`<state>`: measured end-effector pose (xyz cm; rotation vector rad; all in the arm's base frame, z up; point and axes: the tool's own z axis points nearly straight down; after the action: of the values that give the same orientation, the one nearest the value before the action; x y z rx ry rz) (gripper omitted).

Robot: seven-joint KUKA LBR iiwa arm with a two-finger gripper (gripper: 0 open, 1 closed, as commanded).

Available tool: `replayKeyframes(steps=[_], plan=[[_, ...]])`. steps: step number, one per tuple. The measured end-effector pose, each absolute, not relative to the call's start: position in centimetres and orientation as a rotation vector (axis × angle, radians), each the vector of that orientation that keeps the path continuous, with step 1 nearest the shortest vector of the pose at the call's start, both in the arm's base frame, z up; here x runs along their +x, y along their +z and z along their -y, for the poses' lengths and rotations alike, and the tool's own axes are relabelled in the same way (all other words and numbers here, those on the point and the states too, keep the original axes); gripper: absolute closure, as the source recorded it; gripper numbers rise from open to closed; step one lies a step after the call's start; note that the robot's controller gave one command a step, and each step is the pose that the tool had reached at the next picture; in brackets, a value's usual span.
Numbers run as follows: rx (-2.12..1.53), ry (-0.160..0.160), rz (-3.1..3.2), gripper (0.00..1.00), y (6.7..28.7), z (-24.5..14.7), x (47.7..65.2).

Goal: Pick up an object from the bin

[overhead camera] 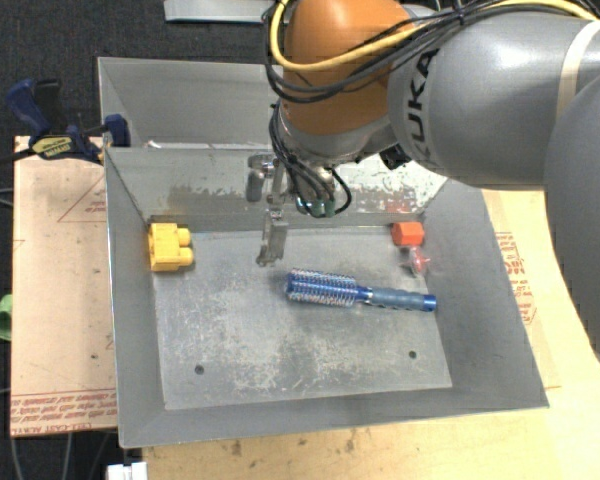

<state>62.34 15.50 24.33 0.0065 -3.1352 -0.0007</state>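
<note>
The grey bin (310,368) has a few small things in it, and some lie close together. A yellow block (170,246) sits at the left, close to the back wall. An orange block (408,233) sits at the right, also near the back wall. A small pink bit (418,262) lies just below the orange block, and it is too small to tell what it is.

The gripper (271,253) hangs down under the round orange cover (340,38) of the arm. It is over bare floor near the back wall, between the two blocks. One cannot tell if it is open or closed.

The thing nearest to it is a blue hairbrush (360,293). The brush lies flat in the middle of the bin, just below and to the right of the gripper. Its bristly head points left and its thin handle points right
</note>
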Motion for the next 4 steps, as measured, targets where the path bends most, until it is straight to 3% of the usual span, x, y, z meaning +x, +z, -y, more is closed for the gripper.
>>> replayKeyframes(steps=[1,2,3,4], plan=[[-0.096,0.005,3.128,0.0,15.6,-8.6,55.6],[0.005,0.001,3.147,0.0,14.2,-4.9,61.1],[0.162,-0.001,3.132,0.0,6.6,-5.0,58.5],[0.16,-0.003,3.137,1.0,6.9,-4.9,58.7]])
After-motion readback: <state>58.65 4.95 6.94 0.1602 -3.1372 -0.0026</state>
